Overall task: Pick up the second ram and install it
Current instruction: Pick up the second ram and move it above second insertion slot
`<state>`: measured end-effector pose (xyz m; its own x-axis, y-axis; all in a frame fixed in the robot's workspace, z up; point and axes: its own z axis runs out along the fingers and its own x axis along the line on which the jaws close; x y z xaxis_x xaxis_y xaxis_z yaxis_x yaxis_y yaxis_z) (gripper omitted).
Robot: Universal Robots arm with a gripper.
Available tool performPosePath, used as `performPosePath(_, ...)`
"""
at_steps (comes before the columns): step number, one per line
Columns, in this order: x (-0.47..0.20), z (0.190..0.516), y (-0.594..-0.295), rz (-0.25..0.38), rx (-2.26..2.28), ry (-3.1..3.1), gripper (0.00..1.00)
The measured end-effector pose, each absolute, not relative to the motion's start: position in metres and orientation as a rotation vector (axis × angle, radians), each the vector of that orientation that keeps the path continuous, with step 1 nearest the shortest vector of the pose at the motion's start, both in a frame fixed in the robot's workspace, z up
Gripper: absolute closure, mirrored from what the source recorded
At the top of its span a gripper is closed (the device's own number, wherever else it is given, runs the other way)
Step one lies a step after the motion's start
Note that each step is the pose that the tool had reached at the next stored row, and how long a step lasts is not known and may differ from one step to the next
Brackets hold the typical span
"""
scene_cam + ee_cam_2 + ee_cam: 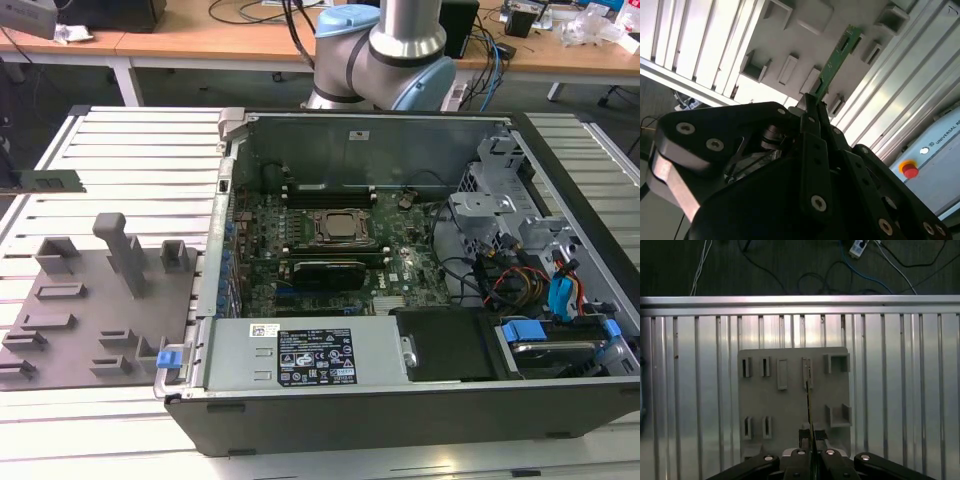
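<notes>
Second ram (839, 62): thin green board, gripped near the middle, both ends reaching out past the fingertips over the grey tray (805, 30). In the first wrist view the second ram (809, 400) appears edge-on as a thin line, in line with 1 of the tray's upright slot blocks (806, 372). Cannot tell how far the free ends sit above the tray.

Gripper (812, 102): the black fingers (812, 150) are closed flat against both faces of the board. The first wrist view shows the same clamp (811, 432).

Grey tray (790, 405) lies on the ribbed aluminium table (690, 390), with several raised blocks and slots on it. Beyond the table edge is a dark floor with loose cables (865, 260).

Second wrist view: red button (910, 170) on a pale housing beside the table.

Exterior view: the tray (80, 320) is at the exterior view's left, just beside the open computer case (400, 405). The motherboard (400, 275) and CPU socket (335, 228) are exposed inside. The arm (385, 45) rises behind the case.
</notes>
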<state>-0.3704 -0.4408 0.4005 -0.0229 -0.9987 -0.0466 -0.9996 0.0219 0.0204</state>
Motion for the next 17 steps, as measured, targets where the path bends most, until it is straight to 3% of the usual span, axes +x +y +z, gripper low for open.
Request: performPosePath(17,-0.314,0.401,-0.441,0.080,-2.185,2.235,0.86)
